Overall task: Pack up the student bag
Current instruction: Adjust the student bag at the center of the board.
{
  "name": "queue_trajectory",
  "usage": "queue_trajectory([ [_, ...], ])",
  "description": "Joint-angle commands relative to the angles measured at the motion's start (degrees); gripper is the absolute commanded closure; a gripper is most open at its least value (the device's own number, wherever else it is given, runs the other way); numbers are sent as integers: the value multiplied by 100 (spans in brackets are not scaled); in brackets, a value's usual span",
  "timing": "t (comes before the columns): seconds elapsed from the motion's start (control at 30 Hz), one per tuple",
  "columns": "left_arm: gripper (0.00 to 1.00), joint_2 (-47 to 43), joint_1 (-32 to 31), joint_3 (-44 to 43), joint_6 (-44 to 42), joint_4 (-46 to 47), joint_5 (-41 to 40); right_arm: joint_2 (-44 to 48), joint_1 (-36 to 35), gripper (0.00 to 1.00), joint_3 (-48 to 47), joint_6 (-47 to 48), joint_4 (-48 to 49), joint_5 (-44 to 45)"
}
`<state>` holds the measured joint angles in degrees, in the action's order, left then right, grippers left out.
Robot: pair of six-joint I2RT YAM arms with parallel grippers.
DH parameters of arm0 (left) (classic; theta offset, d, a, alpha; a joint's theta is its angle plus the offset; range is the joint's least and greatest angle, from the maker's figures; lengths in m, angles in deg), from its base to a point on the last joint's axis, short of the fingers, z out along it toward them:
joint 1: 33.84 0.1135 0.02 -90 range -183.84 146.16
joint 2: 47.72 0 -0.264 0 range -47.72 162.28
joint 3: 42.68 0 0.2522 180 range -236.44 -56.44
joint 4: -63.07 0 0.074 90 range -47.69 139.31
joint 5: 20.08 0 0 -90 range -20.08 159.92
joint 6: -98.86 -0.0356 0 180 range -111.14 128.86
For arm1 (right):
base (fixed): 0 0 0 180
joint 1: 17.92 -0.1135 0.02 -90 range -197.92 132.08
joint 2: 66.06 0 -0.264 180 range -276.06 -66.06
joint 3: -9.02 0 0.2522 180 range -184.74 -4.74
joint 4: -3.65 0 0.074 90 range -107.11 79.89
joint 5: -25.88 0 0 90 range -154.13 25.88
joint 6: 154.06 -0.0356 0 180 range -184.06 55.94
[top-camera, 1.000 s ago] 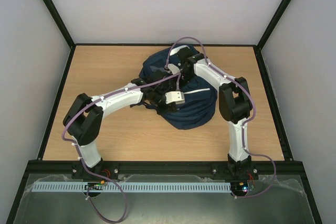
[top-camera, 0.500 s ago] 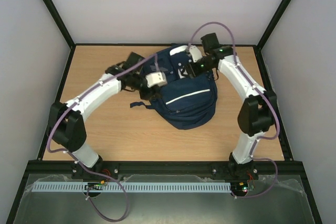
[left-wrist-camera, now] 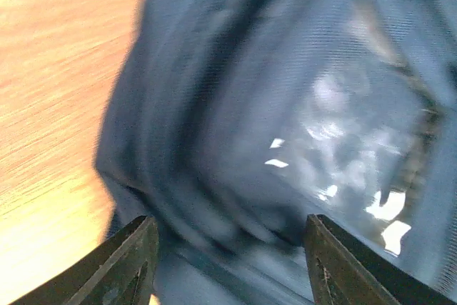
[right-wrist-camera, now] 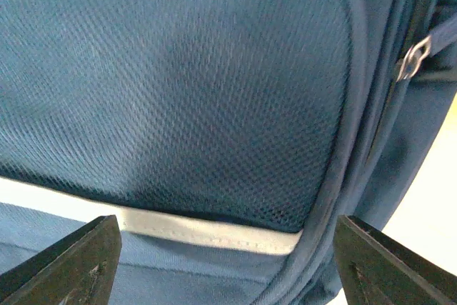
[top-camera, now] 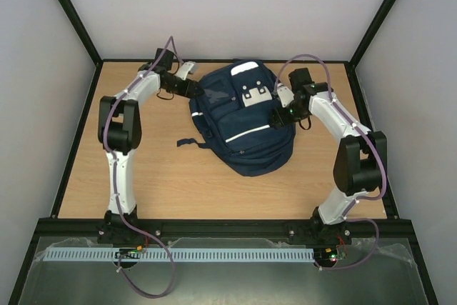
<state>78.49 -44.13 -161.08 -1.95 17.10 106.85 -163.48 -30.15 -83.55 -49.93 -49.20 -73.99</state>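
TWO ARMS, ONE BACKPACK: At the near edge of the wooden bench [top-camera: 178,191], two white-and-black arms rise from their bases and reach toward the far half, one bowing out to each side. Between them, in the middle of the bench and toward its far edge, lies the student bag [top-camera: 243,148]. The navy backpack rests front side up, its rounded bottom toward the arms and its top toward the back wall. A dark strap [top-camera: 187,143] trails off its left side onto the bare wood. A white reflective stripe [top-camera: 251,131] runs slantwise across the front pocket.

The right end effector [top-camera: 280,115] hangs at the bag's right flank, its fingers spread wide and pinching nothing. Its wrist view shows a navy mesh panel [right-wrist-camera: 178,69] filling the frame above the fingertips, a pale stripe [right-wrist-camera: 207,230] below the mesh and a metal zip pull [right-wrist-camera: 413,57] at the upper right.

Farther up the front of the bag sit two light grey patches [top-camera: 253,95]. Beyond them, the left end effector [top-camera: 200,91] points at the bag's upper left corner, fingers likewise parted with nothing between them. Its wrist view is blurred, showing only blue fabric ahead and wood at the left. Whether either set of fingertips touches the fabric cannot be told.
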Motion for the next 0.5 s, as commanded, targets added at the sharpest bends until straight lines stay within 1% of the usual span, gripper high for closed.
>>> queue_trajectory([
  [0.0, 40, 678, 110, -655, 599, 169, -271, 175, -11, 18, 383, 238, -231, 263],
  [0.07, 40, 895, 171, -685, 488, 153, -254, 55, -8, 18, 479, 313, -214, 289],
  [0.13, 40, 983, 215, -588, 373, 42, -71, -137, -14, 18, 453, 395, -207, 263],
  [0.23, 45, 925, 254, -260, 231, -172, 396, -514, -13, 20, 220, 447, -143, 267],
  [0.33, 52, 593, 255, 282, 142, -286, 866, -970, -11, 22, -264, 468, -110, 286],
  [0.47, 62, -381, 248, 1579, 71, 20, 1217, -1673, -16, 25, -1101, 455, -121, 240],
])
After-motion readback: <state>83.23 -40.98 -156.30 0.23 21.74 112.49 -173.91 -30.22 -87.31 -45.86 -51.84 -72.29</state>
